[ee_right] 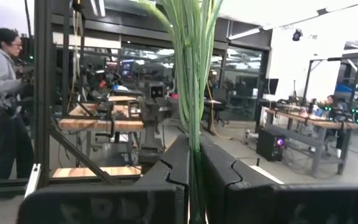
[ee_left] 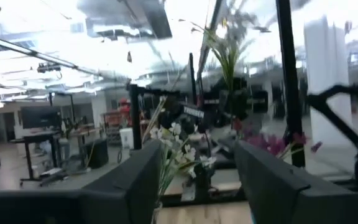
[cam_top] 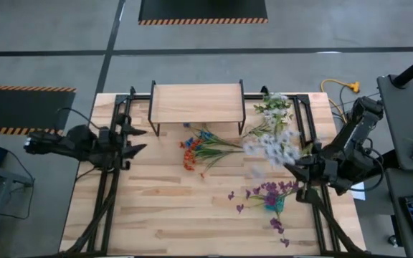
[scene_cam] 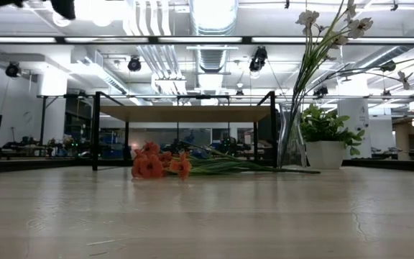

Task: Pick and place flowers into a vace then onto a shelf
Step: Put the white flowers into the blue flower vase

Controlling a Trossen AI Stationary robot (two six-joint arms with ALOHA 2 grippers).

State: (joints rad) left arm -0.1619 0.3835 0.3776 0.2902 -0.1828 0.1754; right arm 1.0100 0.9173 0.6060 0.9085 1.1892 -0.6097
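Two arms are above the table. Beside the shelf, the vase already holds white flowers. More white flowers hang pinched by their stems in the right gripper; steer stem-ends into the vase's narrow mouth. Left gripper moves parted, empty.

A grey concrete floor with hazard-striped black mats at twelve and nine o'clock surrounds the counter, beneath bright ceiling lights and silver ducts.
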